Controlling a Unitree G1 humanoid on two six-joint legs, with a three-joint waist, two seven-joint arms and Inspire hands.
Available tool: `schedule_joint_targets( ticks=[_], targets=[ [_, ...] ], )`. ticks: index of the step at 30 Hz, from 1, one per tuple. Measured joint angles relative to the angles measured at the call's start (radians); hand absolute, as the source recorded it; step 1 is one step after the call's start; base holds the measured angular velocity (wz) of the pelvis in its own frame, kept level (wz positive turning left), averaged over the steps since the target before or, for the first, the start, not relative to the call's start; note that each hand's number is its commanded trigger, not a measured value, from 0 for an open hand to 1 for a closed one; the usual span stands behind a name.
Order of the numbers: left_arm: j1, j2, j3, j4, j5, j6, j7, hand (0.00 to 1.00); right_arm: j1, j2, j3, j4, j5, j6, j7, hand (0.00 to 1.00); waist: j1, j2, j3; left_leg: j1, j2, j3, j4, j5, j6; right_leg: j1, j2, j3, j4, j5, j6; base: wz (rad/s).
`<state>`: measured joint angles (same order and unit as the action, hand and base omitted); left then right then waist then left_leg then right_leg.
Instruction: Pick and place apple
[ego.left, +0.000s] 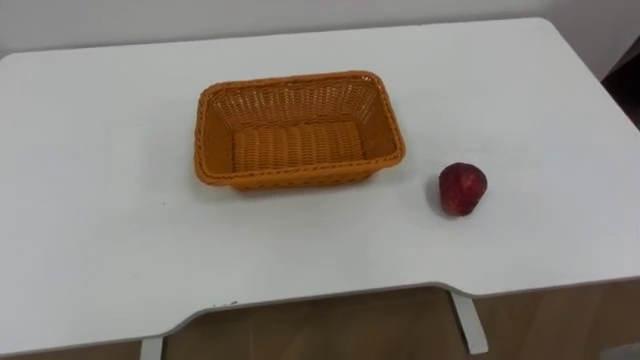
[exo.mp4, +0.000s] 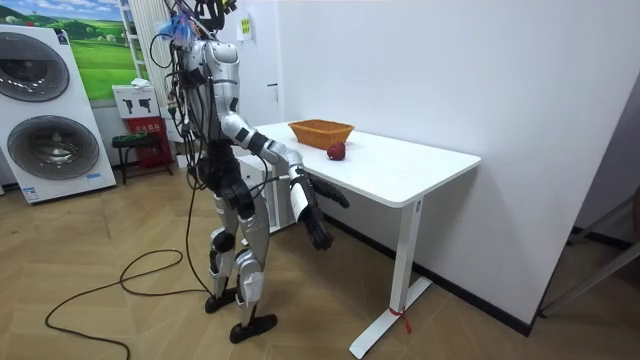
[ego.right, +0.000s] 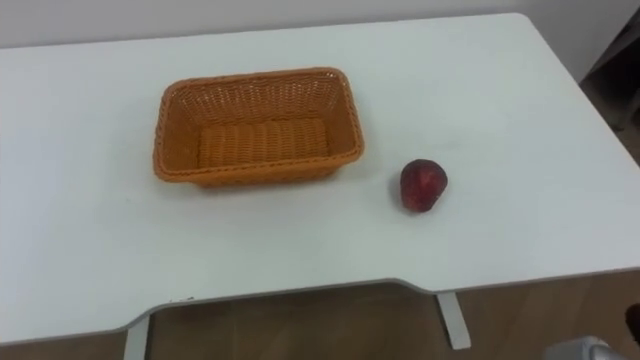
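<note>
Right hand (exo.mp4: 318, 233): hanging dark below the front edge of the worktop (ego.left: 100, 220) in the room view, touching nothing; open.
Left hand (exo.mp4: 334, 193): just beyond it, a dark shape under the same edge, hard to make out; open.
Stance: upright at the worktop's long side, facing it, both arms down.
Apple (ego.left: 462, 188): red, lying on the bare worktop on the robot's right, near the basket's right front corner but apart from it, in neither hand.
Basket (ego.left: 290, 178): orange wicker, rectangular, nothing inside, sitting mid-worktop.
Cut off: worktop's left end runs out of the eye views; two white legs (ego.left: 468, 320) peeking from under the front edge.
Surface: white, smooth, front edge scooped in at the middle.
Room: wooden floor (exo.mp4: 120, 310), white wall (exo.mp4: 450, 70) behind the worktop, washing machines (exo.mp4: 55, 140) at the room view's left, the upper one clipped by the picture's edge, a small stool (exo.mp4: 130, 145) beside them, a green landscape poster (exo.mp4: 100, 50) above.
</note>
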<state>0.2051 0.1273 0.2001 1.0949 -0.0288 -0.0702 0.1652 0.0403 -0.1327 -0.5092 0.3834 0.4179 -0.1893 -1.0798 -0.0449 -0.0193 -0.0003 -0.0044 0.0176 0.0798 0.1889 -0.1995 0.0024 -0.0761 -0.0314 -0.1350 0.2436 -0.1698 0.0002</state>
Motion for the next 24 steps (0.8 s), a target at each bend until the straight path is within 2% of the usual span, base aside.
schedule_joint_targets(
  ticks=[4,11,13,17,24],
  targets=[
    [0.0,0.0,-0.053,0.006,0.001,0.0,0.002,0.0,0.006,0.0,0.078,-0.107,-0.209,-0.037,-0.055,0.0,0.014,0.001,0.002,-0.005,0.001,0.0,0.002,0.0,0.0,-0.001,0.001,-0.005,-0.005,0.001,-0.001,0.01],
    [-0.021,0.004,-0.135,-0.018,-0.001,-0.003,0.019,0.0,0.02,-0.001,0.261,-0.253,-0.448,-0.041,-0.049,0.0,0.05,0.008,0.0019,-0.022,0.001,0.0,0.006,0.0,0.0,-0.014,0.001,-0.007,-0.006,0.001,-0.002,0.0],
    [-0.022,-0.001,-0.147,-0.018,-0.001,-0.003,0.019,0.0,0.019,-0.003,0.325,-0.281,-0.508,-0.043,-0.003,0.0,0.058,0.009,0.0005,-0.019,0.001,0.0,0.004,0.0,0.0,-0.012,0.001,-0.007,-0.006,0.001,-0.002,0.0],
    [-0.021,-0.002,-0.147,-0.018,-0.001,-0.003,0.019,0.0,0.019,-0.003,0.403,-0.279,-0.527,-0.041,0.095,0.0,0.068,0.009,0.0004,-0.015,0.002,-0.001,-0.001,0.0,0.0,-0.01,0.001,-0.007,-0.006,0.002,-0.002,0.0],
    [-0.017,-0.002,-0.146,-0.015,-0.022,-0.003,0.018,0.0,0.022,-0.003,0.455,-0.279,-0.534,-0.038,0.246,0.0,0.078,0.01,0.0008,-0.009,0.002,-0.001,-0.002,0.0,0.0,-0.005,0.001,-0.008,-0.007,0.002,-0.002,0.0]
  ],
)
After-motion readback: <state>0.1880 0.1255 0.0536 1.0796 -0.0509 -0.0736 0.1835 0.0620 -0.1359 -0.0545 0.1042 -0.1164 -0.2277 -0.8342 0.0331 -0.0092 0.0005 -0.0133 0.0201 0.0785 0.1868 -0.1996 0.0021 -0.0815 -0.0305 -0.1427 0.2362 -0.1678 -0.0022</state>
